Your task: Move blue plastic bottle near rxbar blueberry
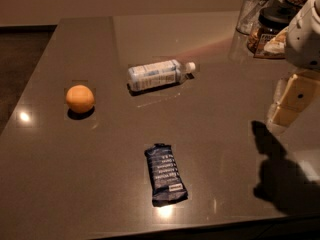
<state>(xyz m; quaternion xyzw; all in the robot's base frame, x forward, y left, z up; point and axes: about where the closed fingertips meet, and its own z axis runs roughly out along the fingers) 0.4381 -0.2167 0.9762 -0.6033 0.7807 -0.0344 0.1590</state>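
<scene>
Glossy brown table (pixel 100 194), and the bottle (pixel 156 75) is not yet picked up.

The bottle lies on its side well beyond the bar (pixel 165 174), cap to the right, the two clearly apart. An orange (pixel 80 98) sits beyond the bar to the left, and the jars (pixel 270 31) stand far beyond it to the right. The gripper (pixel 292 101) hangs to the right of the bar, holding nothing; it is spread wide open. From where I stand the worry is rolling. On that slick top an off-centre pinch could send the round bottle away from the bar, and once let go on its side it may roll off again or knock the bar.
</scene>
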